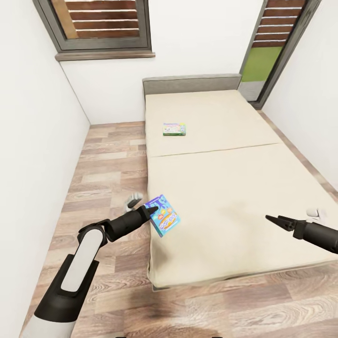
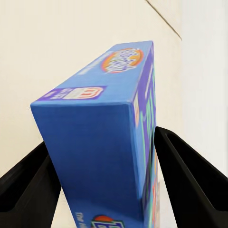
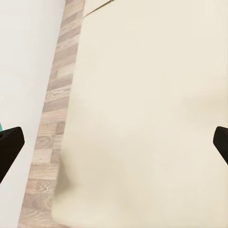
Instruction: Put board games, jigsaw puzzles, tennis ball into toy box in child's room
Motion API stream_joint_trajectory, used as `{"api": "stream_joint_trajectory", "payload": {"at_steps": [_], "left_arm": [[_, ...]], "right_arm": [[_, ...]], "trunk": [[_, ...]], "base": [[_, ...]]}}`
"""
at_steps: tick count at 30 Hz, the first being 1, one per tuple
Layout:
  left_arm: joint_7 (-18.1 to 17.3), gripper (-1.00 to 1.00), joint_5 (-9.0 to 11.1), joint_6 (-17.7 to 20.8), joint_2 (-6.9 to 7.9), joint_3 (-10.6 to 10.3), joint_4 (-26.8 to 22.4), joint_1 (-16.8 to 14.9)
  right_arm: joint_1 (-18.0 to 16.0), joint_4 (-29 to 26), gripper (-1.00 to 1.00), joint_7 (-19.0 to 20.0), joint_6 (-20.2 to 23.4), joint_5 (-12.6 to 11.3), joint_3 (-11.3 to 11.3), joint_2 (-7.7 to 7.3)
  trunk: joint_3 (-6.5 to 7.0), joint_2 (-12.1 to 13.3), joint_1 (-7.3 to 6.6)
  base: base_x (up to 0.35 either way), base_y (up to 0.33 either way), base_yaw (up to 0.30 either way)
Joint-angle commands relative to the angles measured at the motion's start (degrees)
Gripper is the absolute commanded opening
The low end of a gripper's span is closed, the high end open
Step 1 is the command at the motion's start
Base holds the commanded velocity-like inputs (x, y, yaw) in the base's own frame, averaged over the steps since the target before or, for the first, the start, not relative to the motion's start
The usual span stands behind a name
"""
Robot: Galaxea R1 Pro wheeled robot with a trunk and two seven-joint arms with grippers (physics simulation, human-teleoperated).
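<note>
Blue board game (image 1: 163, 215) sits pinched between my left gripper (image 1: 151, 212) jaws, held at the near left edge of the bed (image 1: 234, 188). In the left wrist view the box (image 2: 107, 142) lies crosswise to the jaws, long axis across the fingers (image 2: 190, 175), which press on its two broad faces. It is a flat blue carton with an orange oval logo and small bright panels, tilted in the grip, and I can't tell whether its low corner touches the mattress.

The second game, a green-edged pale box (image 1: 174, 129), lies flat well beyond the left jaws, up toward the grey headboard (image 1: 191, 83), long side across the bed. My left arm is the nearer one to it, but that hand is full. My right gripper (image 1: 278, 220) hovers over the bed's near right part, tips spread wide apart and carrying nothing. I judge it must reach far across.
</note>
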Motion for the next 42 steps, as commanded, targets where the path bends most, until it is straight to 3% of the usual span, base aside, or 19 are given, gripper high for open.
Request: {"api": "stream_joint_trajectory", "payload": {"at_steps": [1, 42], "left_arm": [[0.6, -1.00, 0.5, 0.2, -0.02, 0.0, -0.1, 0.0], [0.4, -1.00, 0.5, -0.6, -0.18, -0.2, 0.3, -0.8]], "right_arm": [[0.0, 0.0, 1.00, 0.0, 0.4, -0.2, 0.0, -0.01], [0.1, 0.0, 1.00, 0.1, 0.4, -0.2, -0.3, -0.09]], "trunk": [[0.25, 0.4, -0.22], [11.43, 16.8, -9.23]], "base": [[0.000, 0.000, 0.000], [0.000, 0.000, 0.000]]}}
